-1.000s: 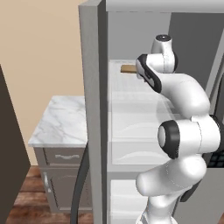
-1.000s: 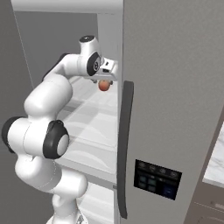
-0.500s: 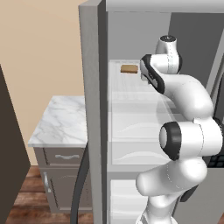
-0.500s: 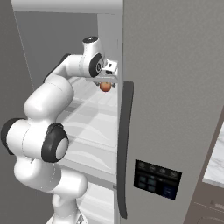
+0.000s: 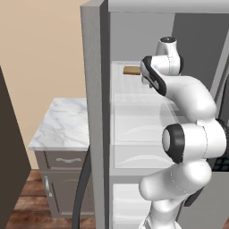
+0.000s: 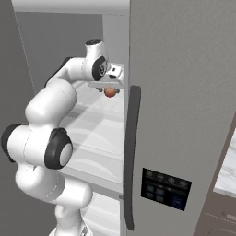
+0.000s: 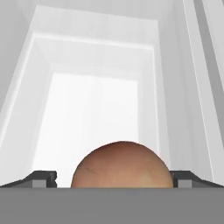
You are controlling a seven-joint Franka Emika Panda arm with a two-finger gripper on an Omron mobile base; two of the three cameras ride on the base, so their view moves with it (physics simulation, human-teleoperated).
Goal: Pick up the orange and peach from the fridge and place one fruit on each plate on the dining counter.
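Now peach (image 7: 122,165) between open end effector (image 7: 113,178) fingers, above fridge (image 6: 184,115) shelf.

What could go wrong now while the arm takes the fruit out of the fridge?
The peach sits between the gripper fingertips, so a round fruit may slip if the grip is light. The hand is close to the fridge door edge, so the peach might bump it while coming out.
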